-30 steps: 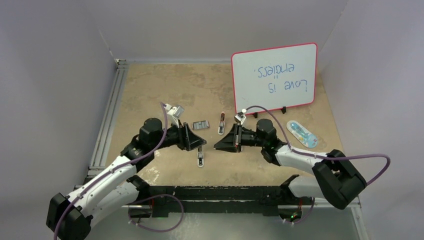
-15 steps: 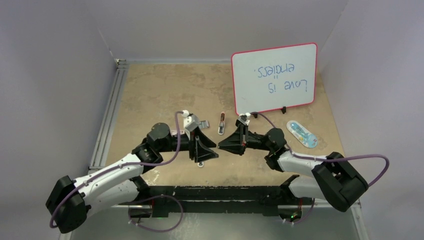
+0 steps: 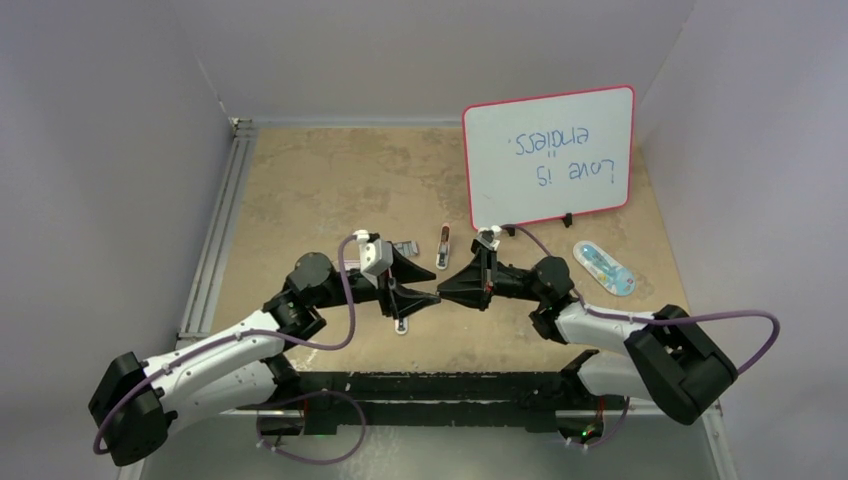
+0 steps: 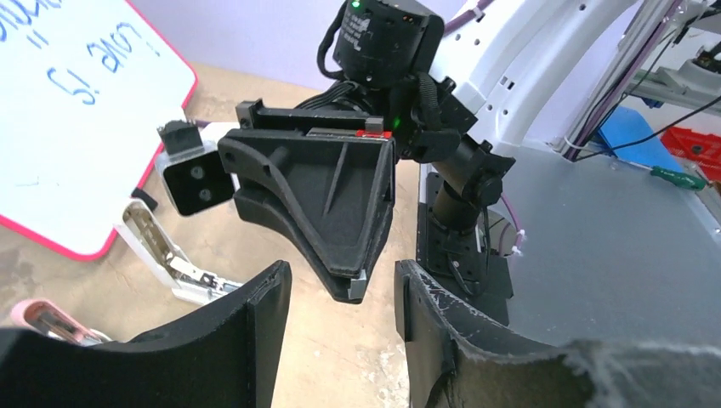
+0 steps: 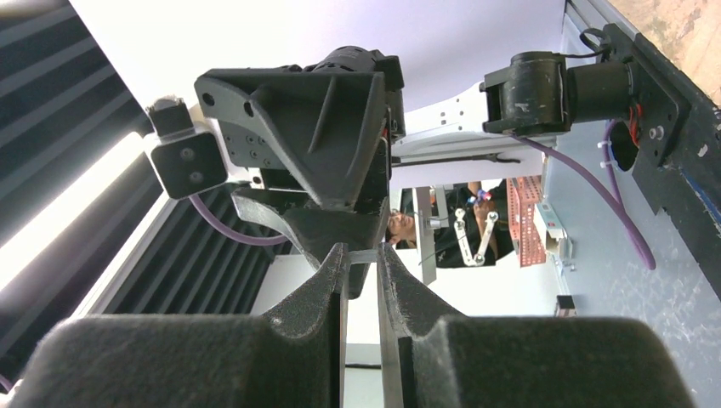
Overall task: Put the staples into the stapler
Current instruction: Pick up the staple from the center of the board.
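Observation:
My right gripper is shut on a short silvery strip of staples, which bridges its two fingertips; the strip's end shows as a grey bit at that gripper's tip. My left gripper meets it tip to tip above the table. It is open, its fingers standing on either side of the right gripper's tip without touching it. The pink and white stapler lies behind the grippers, its white and metal part lying open. The grey staple tray is partly hidden behind my left wrist.
A small white and dark piece lies on the table under my left gripper. A red-framed whiteboard stands at the back right, with a blue and white oval item in front of it. Walls close the left, back and right.
My left gripper has swung up from pointing at the table to level, moving right until its fingers flank the right gripper's tip. The right gripper shifted slightly right early on, then held still.

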Motion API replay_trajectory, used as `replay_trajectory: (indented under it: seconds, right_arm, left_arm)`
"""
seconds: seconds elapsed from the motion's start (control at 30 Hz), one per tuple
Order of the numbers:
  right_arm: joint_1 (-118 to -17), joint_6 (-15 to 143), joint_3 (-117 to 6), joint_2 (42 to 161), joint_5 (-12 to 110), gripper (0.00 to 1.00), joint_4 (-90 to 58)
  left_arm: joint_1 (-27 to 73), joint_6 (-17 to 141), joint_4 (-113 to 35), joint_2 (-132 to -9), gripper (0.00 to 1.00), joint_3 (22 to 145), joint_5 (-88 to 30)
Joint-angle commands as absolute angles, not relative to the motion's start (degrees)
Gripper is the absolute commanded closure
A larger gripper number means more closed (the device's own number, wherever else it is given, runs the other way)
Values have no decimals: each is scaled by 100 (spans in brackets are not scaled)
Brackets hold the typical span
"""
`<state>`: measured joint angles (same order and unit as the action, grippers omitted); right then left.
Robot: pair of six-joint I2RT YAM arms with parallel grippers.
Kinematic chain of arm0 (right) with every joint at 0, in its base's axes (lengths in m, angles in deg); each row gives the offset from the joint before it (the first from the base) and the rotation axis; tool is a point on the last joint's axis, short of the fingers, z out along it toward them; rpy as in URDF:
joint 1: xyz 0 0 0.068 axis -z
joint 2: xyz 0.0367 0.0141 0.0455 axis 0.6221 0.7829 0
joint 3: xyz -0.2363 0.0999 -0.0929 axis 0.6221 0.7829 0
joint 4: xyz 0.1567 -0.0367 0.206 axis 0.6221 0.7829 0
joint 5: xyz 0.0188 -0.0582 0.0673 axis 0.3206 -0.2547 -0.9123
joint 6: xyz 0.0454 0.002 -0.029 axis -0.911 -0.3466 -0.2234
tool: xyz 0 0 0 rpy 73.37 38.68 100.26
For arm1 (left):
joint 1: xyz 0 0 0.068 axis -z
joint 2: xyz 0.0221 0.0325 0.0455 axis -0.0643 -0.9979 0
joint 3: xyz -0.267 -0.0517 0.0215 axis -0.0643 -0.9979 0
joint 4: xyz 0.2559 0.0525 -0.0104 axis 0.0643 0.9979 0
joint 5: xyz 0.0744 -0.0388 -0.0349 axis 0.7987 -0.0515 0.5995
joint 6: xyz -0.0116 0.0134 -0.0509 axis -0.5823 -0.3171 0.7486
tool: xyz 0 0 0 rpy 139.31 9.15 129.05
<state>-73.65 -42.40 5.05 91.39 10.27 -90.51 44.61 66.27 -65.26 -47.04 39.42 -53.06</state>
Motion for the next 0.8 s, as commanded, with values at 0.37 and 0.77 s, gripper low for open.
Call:
replay_trajectory:
  seconds: [0.37, 0.77]
  right_arm:
    - [-7340, -4255, 421, 9142, 922, 84, -9400]
    - [-7337, -4255, 432, 9191, 959, 83, -9504]
  left_arm:
    - [4501, 6280, -7199, -4770, 63, 3813, -5512]
    - [4510, 6254, -6776, -4707, 80, 3835, -5256]
